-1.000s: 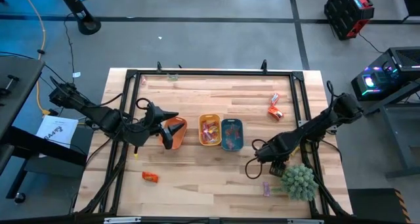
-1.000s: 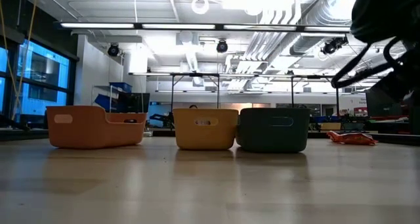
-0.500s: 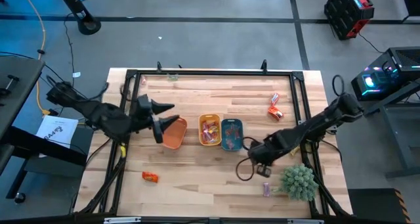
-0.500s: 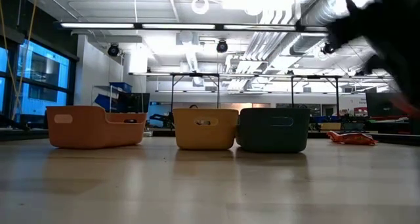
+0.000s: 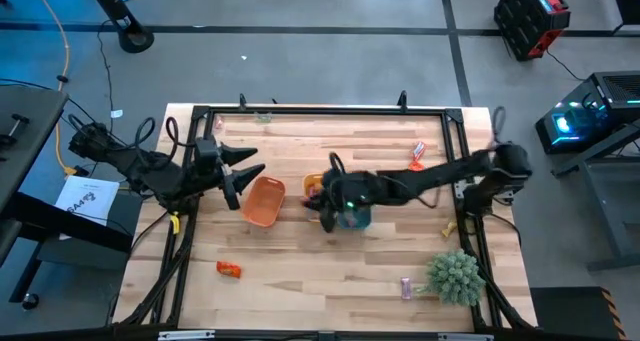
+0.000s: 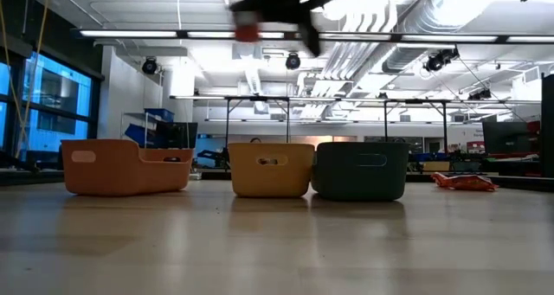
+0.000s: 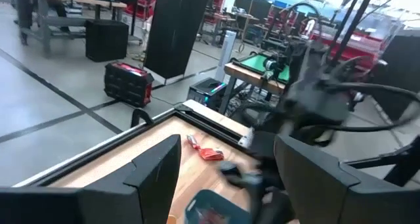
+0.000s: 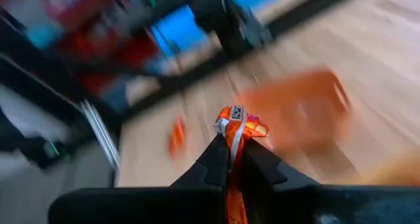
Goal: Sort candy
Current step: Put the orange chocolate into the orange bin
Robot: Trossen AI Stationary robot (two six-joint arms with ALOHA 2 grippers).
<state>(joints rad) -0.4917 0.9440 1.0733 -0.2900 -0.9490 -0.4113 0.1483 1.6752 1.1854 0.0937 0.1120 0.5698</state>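
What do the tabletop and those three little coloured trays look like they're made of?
The tabletop looks like wood: pale strips with grain, joined butcher-block style, with a soft sheen in the low view. The orange tray, yellow tray and teal tray are probably moulded plastic: even colour, rounded corners, smooth matte walls.

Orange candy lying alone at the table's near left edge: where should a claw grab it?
The orange candy lies flat and alone on bare wood, long axis across the table. I'd come straight down and pinch across its narrow middle. The open left claw is probably closer.
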